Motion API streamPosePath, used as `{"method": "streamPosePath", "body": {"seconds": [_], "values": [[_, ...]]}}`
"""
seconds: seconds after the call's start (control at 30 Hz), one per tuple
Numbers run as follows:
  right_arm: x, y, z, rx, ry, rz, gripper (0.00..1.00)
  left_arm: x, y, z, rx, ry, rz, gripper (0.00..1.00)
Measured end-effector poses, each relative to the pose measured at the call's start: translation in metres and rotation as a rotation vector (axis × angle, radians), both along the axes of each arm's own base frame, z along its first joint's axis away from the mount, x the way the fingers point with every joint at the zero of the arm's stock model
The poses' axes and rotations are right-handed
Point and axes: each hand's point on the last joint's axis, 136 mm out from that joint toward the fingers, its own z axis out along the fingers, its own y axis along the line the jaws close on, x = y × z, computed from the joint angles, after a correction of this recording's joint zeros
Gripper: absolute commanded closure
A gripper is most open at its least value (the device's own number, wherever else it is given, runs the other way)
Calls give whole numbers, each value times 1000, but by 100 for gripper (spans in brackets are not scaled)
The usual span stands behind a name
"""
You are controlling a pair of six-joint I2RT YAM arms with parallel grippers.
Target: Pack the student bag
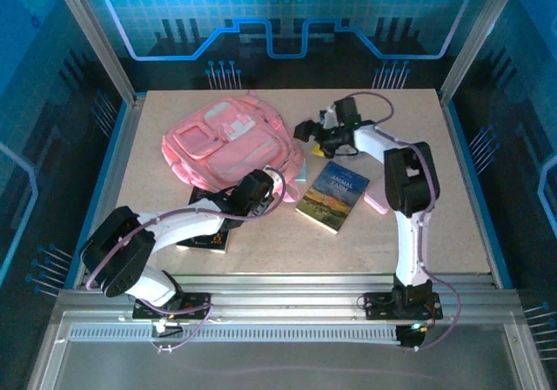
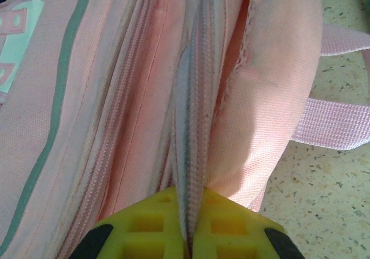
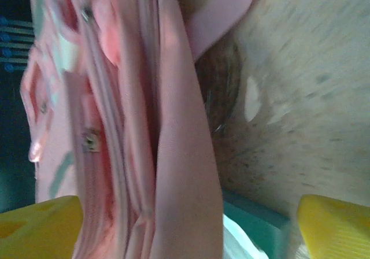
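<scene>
- Found the student bag (image 1: 228,142) lying flat toward 11 o'clock on the counter (image 1: 435,225), pocketed front up.
- Saw the left gripper (image 1: 265,181) at the bag's 5 o'clock edge — pinched tight on a fold of the zipper band, with its yellow fingers (image 2: 156,221) pressed against either side of the fold in the left wrist view.
- Saw the right gripper (image 1: 310,140) at the bag's 3 o'clock side, its fingers (image 3: 40,224) spread wide with pink fabric between them. Could not tell from the blurred right wrist view whether either finger touched the cloth.
- Noted a landscape-cover book (image 1: 332,196) near the counter's centre — at 4 o'clock from the bag, apart from it.
- Noted a dark book (image 1: 207,225) at 6 o'clock from the bag, partly under the left arm.
</scene>
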Motion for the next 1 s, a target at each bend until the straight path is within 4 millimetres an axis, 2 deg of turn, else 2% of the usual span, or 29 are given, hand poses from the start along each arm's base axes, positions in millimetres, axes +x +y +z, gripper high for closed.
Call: {"method": "streamPosePath", "body": {"seconds": [0.07, 0.1, 0.17, 0.2, 0.33, 0.47, 0.53, 0.67, 0.73, 0.8, 0.87, 0.93, 1.0], "values": [[-7, 20, -15, 18, 32, 34, 28, 0, -1, 0, -1, -1, -1, 100], [-6, 25, -8, 46, 34, 37, 43, 0, -1, -1, 0, -1, -1, 100], [-1, 33, 3, 83, 10, 47, 84, 0, -1, -1, 1, -1, -1, 100], [0, 35, 6, 95, 8, 49, 100, 0, -1, -2, 4, -1, 2, 100], [0, 28, 8, 120, 2, 36, 100, 3, -1, -4, 11, -8, 11, 100], [-14, -4, 7, 112, 14, -18, 100, 8, -12, -8, 12, -10, -1, 100], [-17, -27, 17, 102, -3, -61, 100, 19, -23, -3, -6, -28, -2, 97], [-31, -77, 53, 59, -73, -175, 100, 44, -44, 18, -58, -87, -8, 92], [-37, -92, 68, 34, -119, -224, 100, 56, -52, 27, -71, -113, -12, 88], [-49, -97, 73, 7, -149, -264, 100, 65, -52, 28, -57, -119, 1, 86], [-59, -93, 72, -21, -164, -300, 100, 74, -45, 20, -14, -116, 31, 61], [-68, -79, 64, -46, -155, -311, 100, 82, -28, 9, 43, -107, 90, 39], [-77, -60, 55, -60, -139, -311, 100, 89, -4, -2, 99, -89, 165, 25]]}}
